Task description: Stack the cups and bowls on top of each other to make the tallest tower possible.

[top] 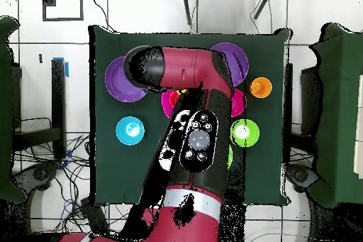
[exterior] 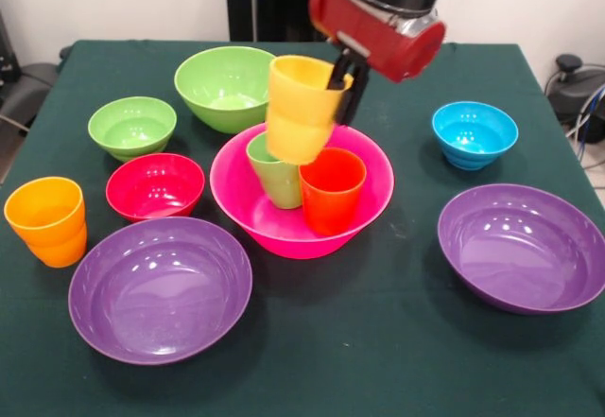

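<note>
purple bowl (exterior: pixel 161 289); behind, pincer (exterior: pixel 342 84) gripping yellow-orange cup (exterior: pixel 301 110)

No text, label, brand, number or sign can be read in either view. The cups and bowls are plain, unmarked plastic, and the dark green tabletop (exterior: pixel 397 341) carries no print. The robot arm (top: pixel 195 140) has a cluster of round buttons on its upper face in the overhead view, but any marks on them are too small to make out. A dark rectangular outline (top: pixel 62 3) lies on the floor beyond the tabletop's far edge in that view, and nothing legible shows inside it.
</note>
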